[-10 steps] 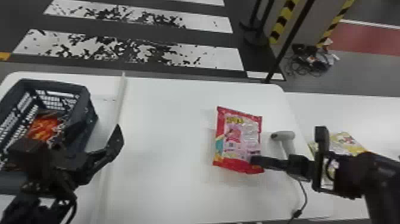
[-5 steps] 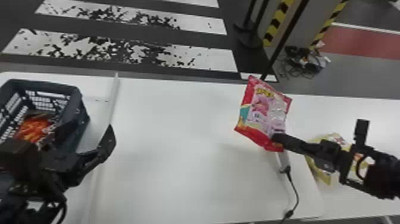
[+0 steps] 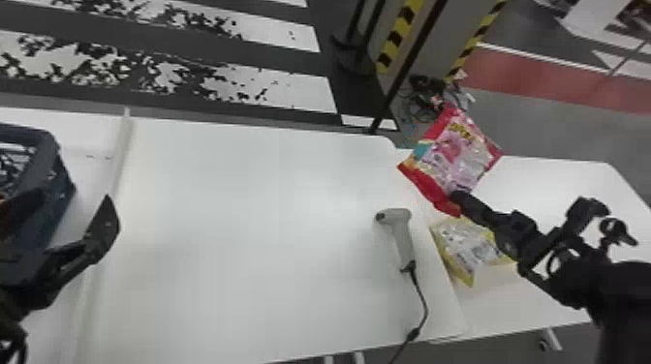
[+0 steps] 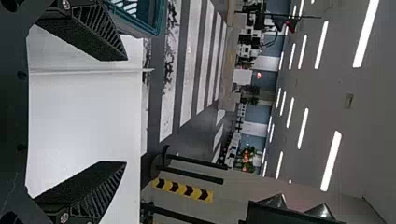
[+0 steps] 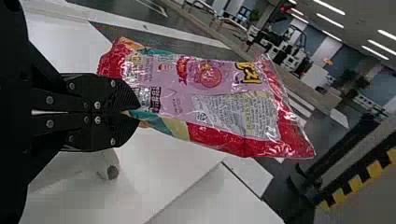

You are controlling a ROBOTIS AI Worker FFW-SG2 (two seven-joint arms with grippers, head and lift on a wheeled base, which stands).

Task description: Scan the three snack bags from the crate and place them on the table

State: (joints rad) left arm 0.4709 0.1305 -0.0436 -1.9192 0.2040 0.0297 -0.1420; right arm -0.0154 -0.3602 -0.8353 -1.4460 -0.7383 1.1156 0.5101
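R pincer (image 3: 456, 197) clamped on red/pink bag (image 3: 453, 155) nr 1 end, long axis pointing outward, away fr. pincer.

The robot's left arm (image 3: 14, 295) comes in at the head view's left edge, its tool (image 3: 77, 218) wide open, the two black fingers (image 4: 86, 189) well apart. Opposite, the right arm (image 3: 625, 290) extends forward and inward from the right edge, its tool (image 3: 455, 196) clamped, fingers (image 5: 122, 95) drawn together.
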